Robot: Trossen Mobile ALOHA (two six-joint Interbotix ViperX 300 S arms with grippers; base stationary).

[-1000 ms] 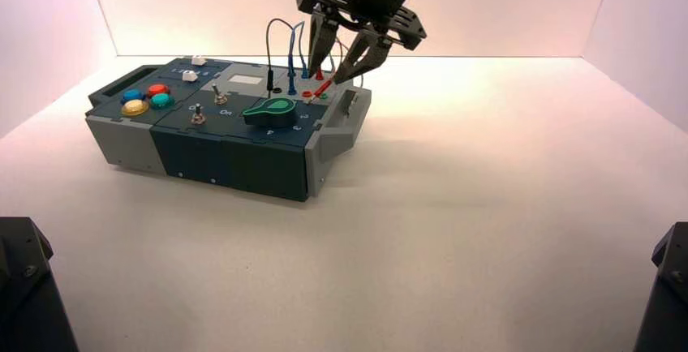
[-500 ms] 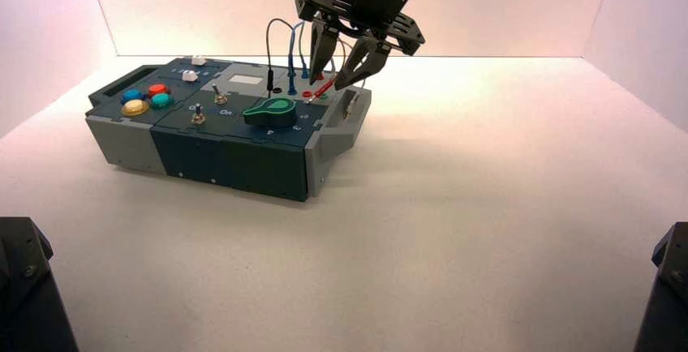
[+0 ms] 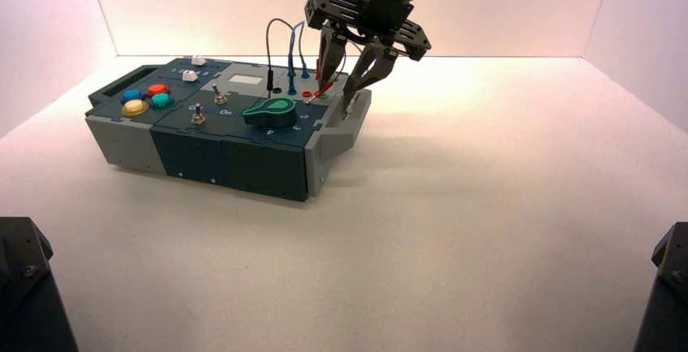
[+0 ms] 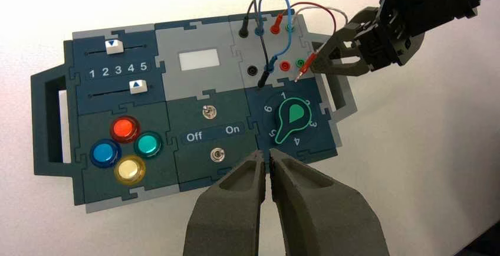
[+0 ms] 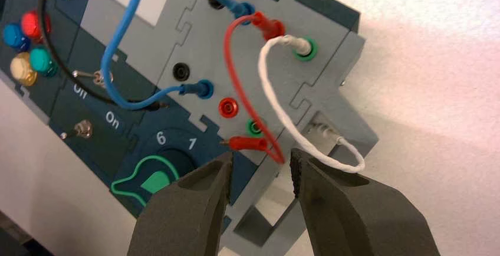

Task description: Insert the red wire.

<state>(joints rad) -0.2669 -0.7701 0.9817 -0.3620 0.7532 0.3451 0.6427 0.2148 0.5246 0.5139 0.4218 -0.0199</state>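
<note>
Knob (image 3: 270,113), green-topped, sitting at box's (image 3: 230,165) near right corner. Beyond it, red wire's (image 5: 234,76) loose plug (image 5: 247,143) lying just beside green socket (image 5: 255,127), untouched by fingers. Right gripper (image 3: 337,97) hovering open at box's right edge, holding nothing. Wire's other plug (image 5: 269,27) standing in red socket toward far right corner. Left gripper (image 4: 266,154) idling, closed, raised high on box's near side.

The loose plug (image 5: 247,143) is red, the knob (image 5: 154,176) green-edged black, the button cluster (image 4: 127,149) red, blue, green, yellow.
</note>
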